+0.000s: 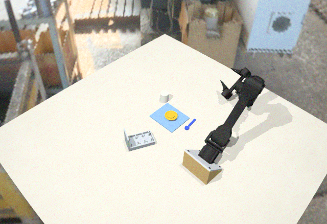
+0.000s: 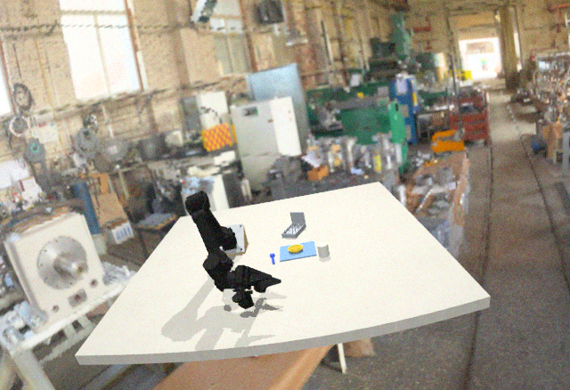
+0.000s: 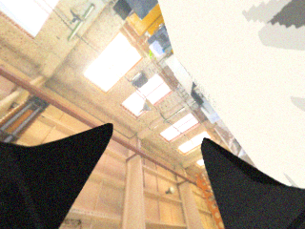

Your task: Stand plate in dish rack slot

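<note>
One arm, one gripper (image 1: 231, 82), jaws spread wide and holding nothing; the wrist view shows only the two dark fingertips with workshop wall and windows between them and the table edge running past at a tilt.

Yellow plate (image 1: 170, 115) lies flat on a blue mat (image 1: 161, 117), roughly mid-table. Gripper is well apart from it, off toward the table's far edge, hanging low over the table top (image 1: 79, 163). No step of the task looks begun.

Grey dish rack (image 1: 139, 139) sits near the mat's corner, not touching it. White cup (image 1: 164, 96) stands just beside the mat's far corner. Blue spoon (image 1: 190, 124) lies just off the mat edge on the arm's side.

Risks, as I judge them:
- Plate is flat and low; a top-down pinch may slide off the rim or drag the mat with it.
- Spoon lies between the arm's base block (image 1: 195, 167) and the plate, so a low sweep could knock it.
- Cup is close enough to be clipped by a wide-open finger.
- Rack rails look narrow; a tilted plate could catch a rail and topple flat.

Writing: none legible on any object; background signage is too blurred.
</note>
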### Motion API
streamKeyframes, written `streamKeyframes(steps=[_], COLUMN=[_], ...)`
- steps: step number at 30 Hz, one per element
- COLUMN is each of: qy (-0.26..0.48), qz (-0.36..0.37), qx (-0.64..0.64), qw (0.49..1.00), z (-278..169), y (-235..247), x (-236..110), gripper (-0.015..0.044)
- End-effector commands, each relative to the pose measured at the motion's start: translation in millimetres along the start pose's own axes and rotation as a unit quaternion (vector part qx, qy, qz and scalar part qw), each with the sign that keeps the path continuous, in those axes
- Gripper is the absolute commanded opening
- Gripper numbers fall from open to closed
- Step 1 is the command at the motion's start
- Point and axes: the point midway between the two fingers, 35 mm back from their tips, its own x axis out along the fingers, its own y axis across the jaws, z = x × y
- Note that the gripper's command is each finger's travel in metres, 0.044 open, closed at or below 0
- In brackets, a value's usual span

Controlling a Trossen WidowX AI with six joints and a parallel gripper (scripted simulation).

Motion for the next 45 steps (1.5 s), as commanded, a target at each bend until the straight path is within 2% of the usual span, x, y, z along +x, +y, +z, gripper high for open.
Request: streamKeyframes(steps=[1,10,20,45], qy=[0.0,0.012,-0.005,-0.024], qz=[0.0,-0.002,-0.02,-0.114], qx=[0.001,0.026,0.034,0.023], qw=[1.0,1.0,0.999,0.993], z=[-0.4,-16.4,-17.8,-46.1], y=[-0.1,-7.1,-24.5,-85.5], x=[0.4,19.0,45.5,100.1], gripper=[0.04,0.04,0.04,0.04])
